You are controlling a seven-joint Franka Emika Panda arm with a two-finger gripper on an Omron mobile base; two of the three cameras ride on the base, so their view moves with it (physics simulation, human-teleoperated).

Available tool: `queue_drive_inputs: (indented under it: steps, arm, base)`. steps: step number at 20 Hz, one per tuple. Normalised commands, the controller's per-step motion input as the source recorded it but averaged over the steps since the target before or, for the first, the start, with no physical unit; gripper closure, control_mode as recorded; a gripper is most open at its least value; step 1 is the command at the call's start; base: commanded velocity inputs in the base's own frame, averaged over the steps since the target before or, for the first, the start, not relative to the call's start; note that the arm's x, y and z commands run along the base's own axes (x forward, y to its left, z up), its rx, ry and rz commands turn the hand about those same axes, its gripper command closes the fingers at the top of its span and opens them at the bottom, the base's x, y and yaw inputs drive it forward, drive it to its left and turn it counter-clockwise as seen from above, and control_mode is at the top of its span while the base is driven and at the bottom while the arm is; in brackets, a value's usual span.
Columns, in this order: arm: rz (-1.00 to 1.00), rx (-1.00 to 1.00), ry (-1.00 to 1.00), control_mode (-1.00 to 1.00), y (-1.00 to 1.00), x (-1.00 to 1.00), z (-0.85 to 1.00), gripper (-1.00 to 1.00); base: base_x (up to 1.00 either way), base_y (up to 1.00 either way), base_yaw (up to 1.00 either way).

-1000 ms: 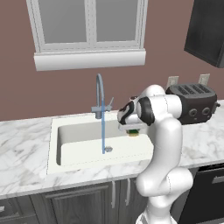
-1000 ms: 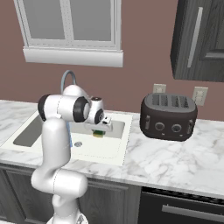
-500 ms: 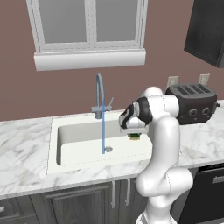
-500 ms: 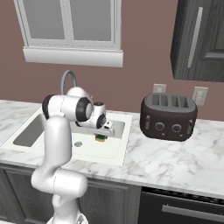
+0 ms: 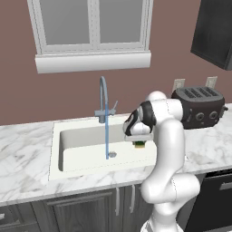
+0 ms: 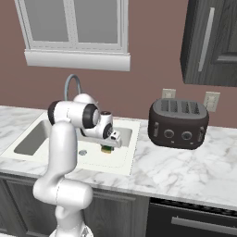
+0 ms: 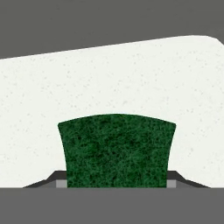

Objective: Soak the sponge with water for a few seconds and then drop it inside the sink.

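Sponge [image 5: 139, 144] clamped in the end effector [image 5: 138, 140] above the off-white sink [image 5: 81, 154] in marble counter [image 6: 176, 173].

Open sink [image 5: 81, 158] floor beside water [image 5: 107, 131]

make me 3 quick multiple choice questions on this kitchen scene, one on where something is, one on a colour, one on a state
1. Where is the sponge?
A. on the windowsill
B. held over the right part of the sink
C. on top of the toaster

2. What colour is the sponge face seen in the hand view?
A. dark green
B. red
C. white

3. What state is the tap in?
A. running, with the water falling to the drain
B. off and dry
C. broken off and lying in the basin

Answers:
1 B, the gripper holds it above the basin, to the right of the stream.
2 A, a green scrub layer faces that camera.
3 A, a thin blue stream drops from the spout.
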Motion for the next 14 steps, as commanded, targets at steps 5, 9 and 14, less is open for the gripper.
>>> queue_drive_inputs:
  steps: [5,9,14]
  arm:
    - [0.0,0.0,0.01,-1.0,0.0,0.0,-0.26,1.0]
    - [0.0,0.0,0.0,-1.0,0.0,0.0,-0.24,1.0]
    - [0.0,0.0,0.0,-1.0,0.0,0.0,-0.19,1.0]
  base:
    - [0.0,0.0,0.0]
    - [0.0,0.0,0.0]
    - [0.0,0.0,0.0]
